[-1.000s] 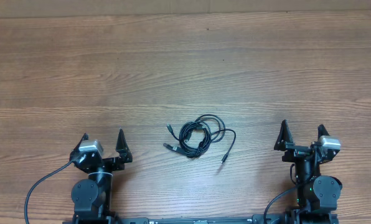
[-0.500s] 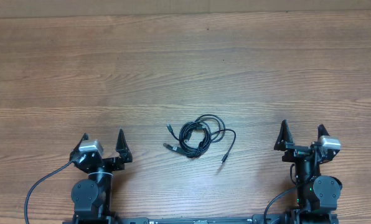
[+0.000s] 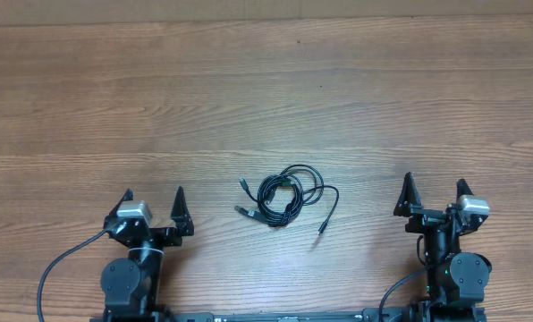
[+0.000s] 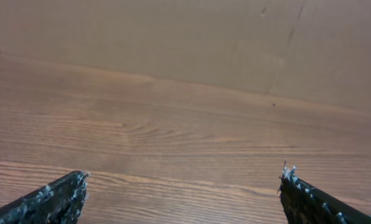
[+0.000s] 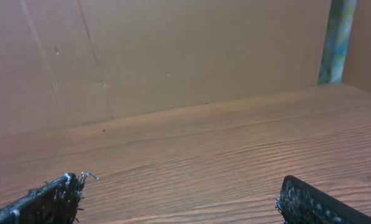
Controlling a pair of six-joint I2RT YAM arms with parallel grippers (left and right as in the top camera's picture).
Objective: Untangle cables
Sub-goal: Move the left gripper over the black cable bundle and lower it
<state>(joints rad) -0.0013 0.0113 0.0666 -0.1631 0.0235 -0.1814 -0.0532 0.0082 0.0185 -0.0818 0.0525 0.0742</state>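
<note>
— Between your two pincers, on the overhead view, the cables (image 3: 284,197) lie as one small bundle of thin black loops on the table (image 3: 266,89). It is about level with the fingertips and well apart from both.

— Do the wrist cameras see it?

— No. Each looks straight ahead past its own fingers, so you get only bare board and a wall. Only the overhead view shows you the bundle.

— How do the pincers stand?

— Your left pincer (image 3: 153,193) is spread wide, and so is your right pincer (image 3: 435,181). Neither holds anything. In the wrist views the dark fingertips (image 4: 61,196) sit at the two bottom corners with open wood between them.

— What about shapes and surfaces?

— The cords are slim and glossy, coiled in overlapping rings. Two short plug ends poke out on the side toward your left pincer. One loose tail curves out toward your right pincer and ends in a small plug. The table is brown wood-grain laminate with long streaks running across. The fingers are black, tapering to points, and their inner faces look rough and flecked with pale specks. Ahead of your left pincer stands a plain tan panel (image 4: 173,37) like cardboard. Ahead of your right pincer, off to its right, a mottled greenish post (image 5: 338,37) stands upright.
</note>
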